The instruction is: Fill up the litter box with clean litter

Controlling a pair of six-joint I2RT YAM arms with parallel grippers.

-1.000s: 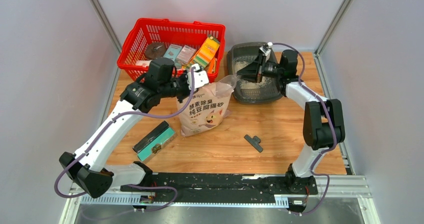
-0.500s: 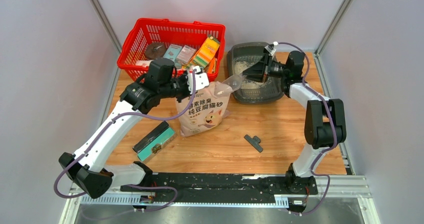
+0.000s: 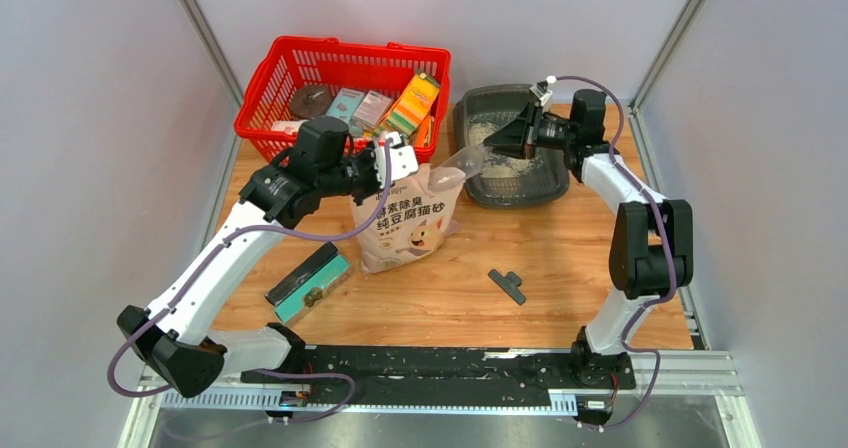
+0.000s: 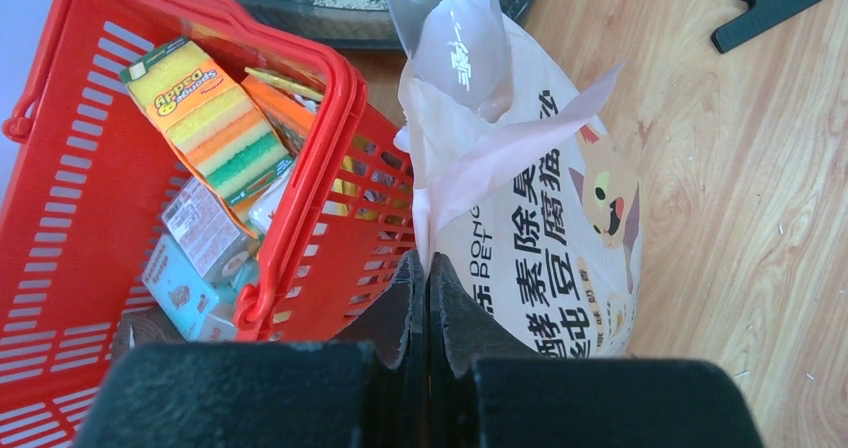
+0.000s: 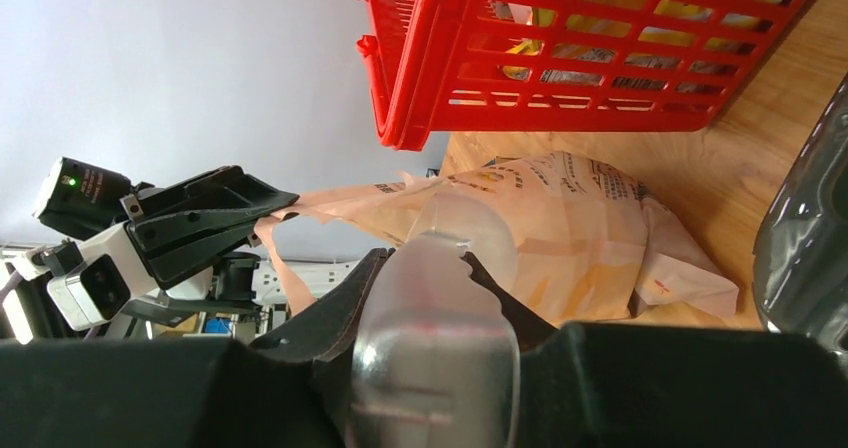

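Two arms: I have both busy.
Left end effector (image 4: 428, 298): clenched on pinkish-beige litter bag (image 4: 540, 258)'s torn lip.
Right end effector (image 3: 503, 142): grasping clear plastic scoop (image 3: 462, 162), long axis pointing left at bag mouth.
Dark grey plastic litter box (image 3: 468, 108): beneath my right wrist, some pale granules (image 3: 488, 128) inside.

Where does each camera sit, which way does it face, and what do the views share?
Top external: above and behind the bases, looking down on the table; both arms show.
Left wrist: on the left arm, facing along its shut left end effector pinching the litter bag, red basket beside.
Right wrist: on the right arm, facing past the right end effector and its clear scoop toward the bag.
Shared: all three show bag and basket.
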